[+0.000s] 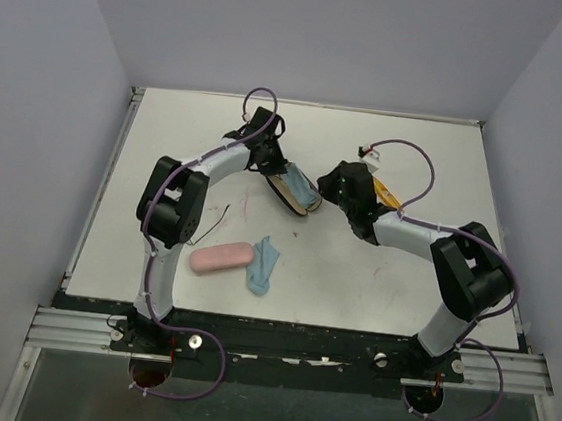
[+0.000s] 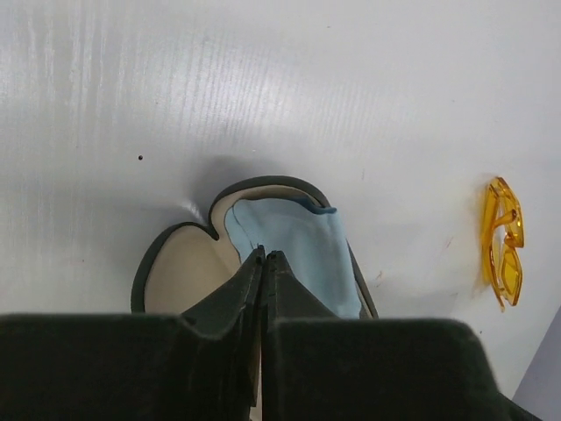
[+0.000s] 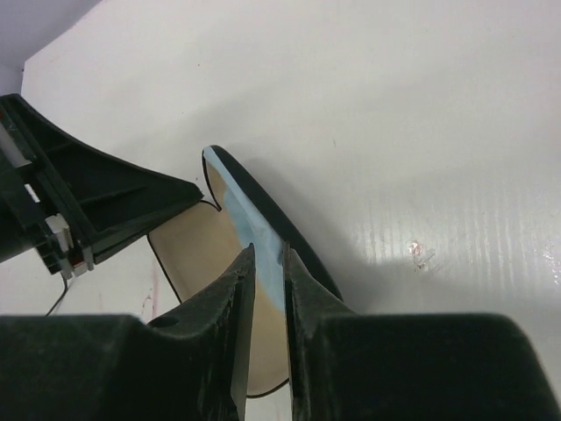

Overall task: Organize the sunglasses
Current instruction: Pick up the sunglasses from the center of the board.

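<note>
Close under the left wrist camera, the left jaws are drawn together to a hairline gap, their tips at the rim of the open black case [image 2: 180, 272]. Whether they nip that rim cannot be told.

The sunglasses [image 2: 502, 241], a folded orange-yellow pair, lie flat on the white bench [image 1: 374, 281]. From the left wrist they show to the right of the case, apart from it and touched by neither arm. From above, only a sliver of them shows behind the right arm's wrist.

The black case lies spread open near the middle of the bench, its beige lining upward. A light-blue inner cloth [image 2: 298, 254] lies in one half of it.

The right jaws are slightly open just off the raised wall of the case, touching neither side of it. Nothing is caught between them. The two arms meet over the case from opposite ends.

Nearer the arm bases, well apart from the open case, a pink case [image 1: 220, 257] lies closed. A loose cloth [image 1: 263, 265], also light blue, lies crumpled just beside its right end.
</note>
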Robot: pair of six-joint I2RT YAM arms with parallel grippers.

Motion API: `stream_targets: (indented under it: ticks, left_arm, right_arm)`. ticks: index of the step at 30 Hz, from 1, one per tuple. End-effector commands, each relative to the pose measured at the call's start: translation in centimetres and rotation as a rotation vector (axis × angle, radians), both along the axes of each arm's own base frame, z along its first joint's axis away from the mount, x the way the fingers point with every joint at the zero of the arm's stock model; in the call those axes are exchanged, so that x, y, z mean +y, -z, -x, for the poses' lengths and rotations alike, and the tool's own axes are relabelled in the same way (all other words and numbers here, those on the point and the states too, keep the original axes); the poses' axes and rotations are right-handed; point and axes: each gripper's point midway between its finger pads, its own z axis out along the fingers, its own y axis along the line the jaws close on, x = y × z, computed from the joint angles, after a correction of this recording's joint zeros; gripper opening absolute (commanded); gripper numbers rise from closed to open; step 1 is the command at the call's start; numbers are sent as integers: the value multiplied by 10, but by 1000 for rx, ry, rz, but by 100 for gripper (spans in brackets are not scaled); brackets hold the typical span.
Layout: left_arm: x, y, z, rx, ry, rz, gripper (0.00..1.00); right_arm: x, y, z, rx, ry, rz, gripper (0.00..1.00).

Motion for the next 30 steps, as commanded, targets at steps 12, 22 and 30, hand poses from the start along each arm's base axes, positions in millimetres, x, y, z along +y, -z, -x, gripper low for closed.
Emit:
stream_targets:
  ticks: [12,22,30]
  left_arm:
    - [48,-82,42,-159,46,-73,33]
    - [60,-38,89,-75,41,43,33]
    - [56,-27,81,-63,36,55,33]
  right_arm:
    - [69,-20,-5,-57,-446,175,25]
    - [85,29,-34,32,-352,435,21]
    - [81,36,-52,-32,-229,575,20]
